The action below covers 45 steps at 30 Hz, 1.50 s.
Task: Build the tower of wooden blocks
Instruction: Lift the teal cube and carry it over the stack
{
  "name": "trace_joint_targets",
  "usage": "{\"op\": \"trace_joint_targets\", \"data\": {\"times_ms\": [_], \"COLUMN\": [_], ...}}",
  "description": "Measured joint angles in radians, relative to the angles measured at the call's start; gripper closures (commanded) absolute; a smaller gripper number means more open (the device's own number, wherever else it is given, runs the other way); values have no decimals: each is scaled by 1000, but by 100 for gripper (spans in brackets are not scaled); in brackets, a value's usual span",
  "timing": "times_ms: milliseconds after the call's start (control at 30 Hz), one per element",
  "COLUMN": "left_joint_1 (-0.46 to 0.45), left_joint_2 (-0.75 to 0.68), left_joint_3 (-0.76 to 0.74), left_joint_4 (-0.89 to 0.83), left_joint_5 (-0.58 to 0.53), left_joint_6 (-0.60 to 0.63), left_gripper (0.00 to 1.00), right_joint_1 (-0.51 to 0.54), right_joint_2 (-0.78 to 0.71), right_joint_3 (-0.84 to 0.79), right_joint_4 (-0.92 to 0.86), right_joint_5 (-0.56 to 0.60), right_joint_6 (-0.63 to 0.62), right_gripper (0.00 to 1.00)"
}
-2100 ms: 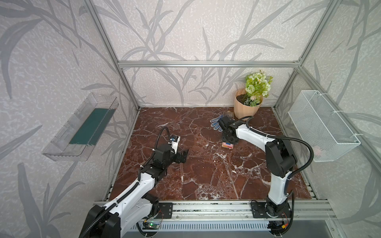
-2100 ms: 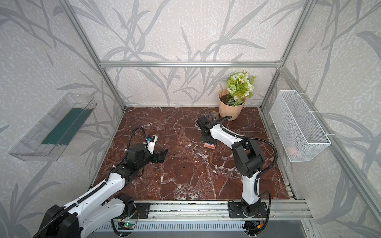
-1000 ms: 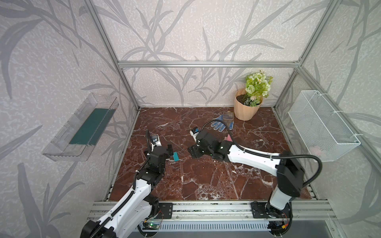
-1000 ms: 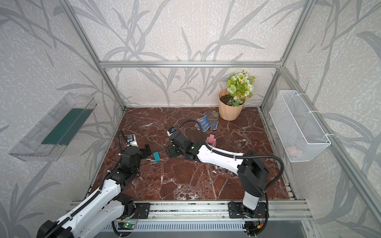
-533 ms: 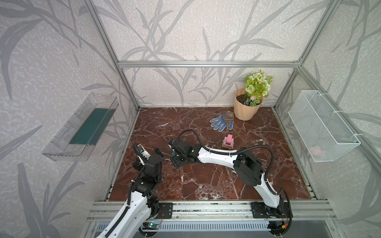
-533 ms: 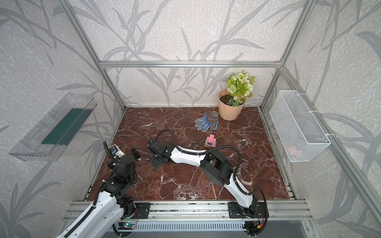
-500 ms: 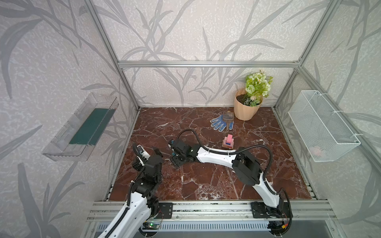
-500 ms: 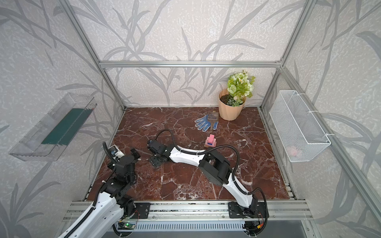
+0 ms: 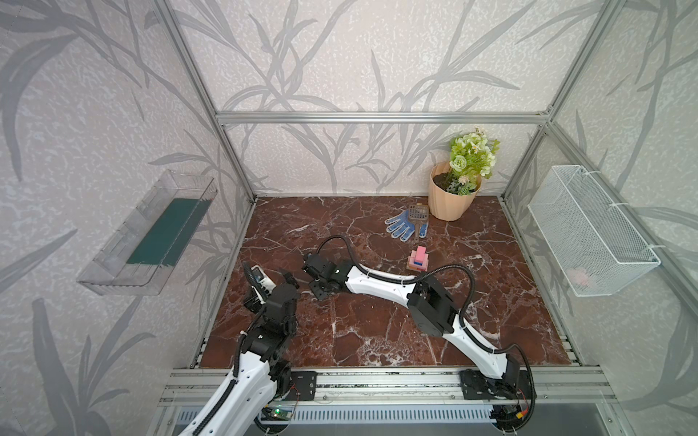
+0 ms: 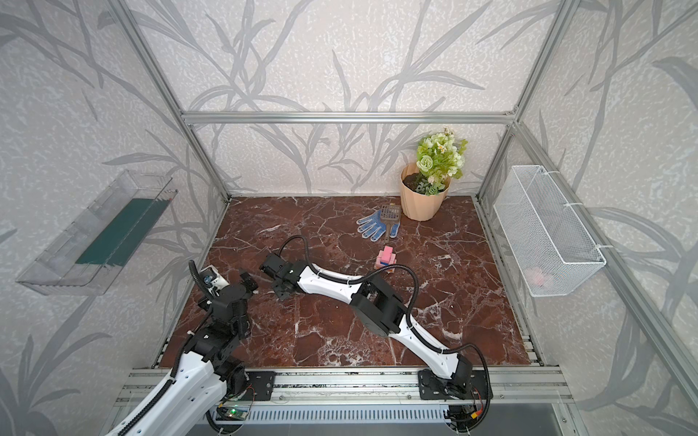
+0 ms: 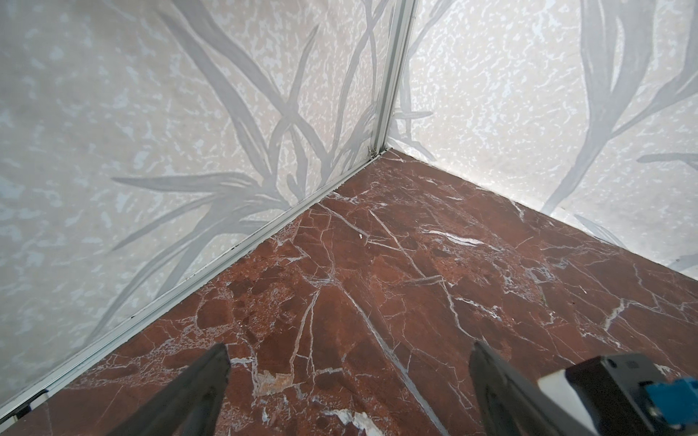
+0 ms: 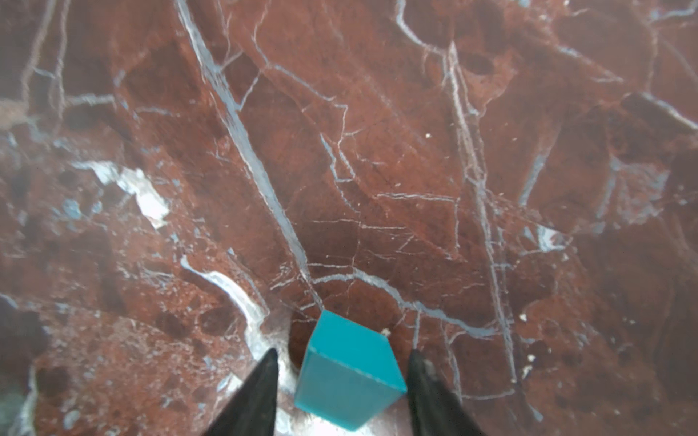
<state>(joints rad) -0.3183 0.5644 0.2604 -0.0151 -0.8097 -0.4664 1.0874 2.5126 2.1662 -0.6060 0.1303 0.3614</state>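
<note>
teal block: hidden beneath right gripper in both top views | tower, well apart from it: lower layers too small to be told

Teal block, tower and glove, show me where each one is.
Teal block (image 12: 349, 375): right wrist view, middle of the block, on its darker face.
Tower (image 9: 418, 259): a top view, its middle layers.
Glove (image 9: 403, 225): a top view, the palm.

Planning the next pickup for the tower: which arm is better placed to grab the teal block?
Right. Its end effector straddles the teal block, one finger on each side. The left end effector is open and empty, and no block shows in its wrist view.
</note>
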Motion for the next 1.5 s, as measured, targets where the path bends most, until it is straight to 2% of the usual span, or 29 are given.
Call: {"op": "trace_joint_targets", "data": {"times_ms": [167,367,600,767,933,1033,1267,1400,1500], "left_joint_1": [1,1,5,5,6,5,5,5,5], "left_joint_2": [-1,-1,-1,-7,-19,-9,89,165,225], "left_joint_3": [0,0,0,-2,-47,-59,-53,-39,-11], "left_joint_4": [1,1,14,54,156,183,234,244,249], "left_joint_5": [2,11,93,273,647,785,919,977,1006], "left_joint_6": [0,0,26,91,205,242,277,291,294], "left_gripper": [1,1,1,1,1,1,1,1,1], "right_joint_1": [0,-2,-45,-107,-173,-214,-318,-397,-452], "right_joint_2": [19,5,-182,-344,-520,-629,-810,-835,-827], "right_joint_3": [45,27,-277,-475,-594,-679,-861,-857,-827], "right_joint_4": [-45,-75,-48,-24,-11,14,50,14,-39], "right_joint_5": [16,96,142,173,229,261,338,349,343], "right_joint_6": [35,104,192,248,313,346,385,418,442], "right_gripper": [67,73,77,83,87,87,87,99,100]}}
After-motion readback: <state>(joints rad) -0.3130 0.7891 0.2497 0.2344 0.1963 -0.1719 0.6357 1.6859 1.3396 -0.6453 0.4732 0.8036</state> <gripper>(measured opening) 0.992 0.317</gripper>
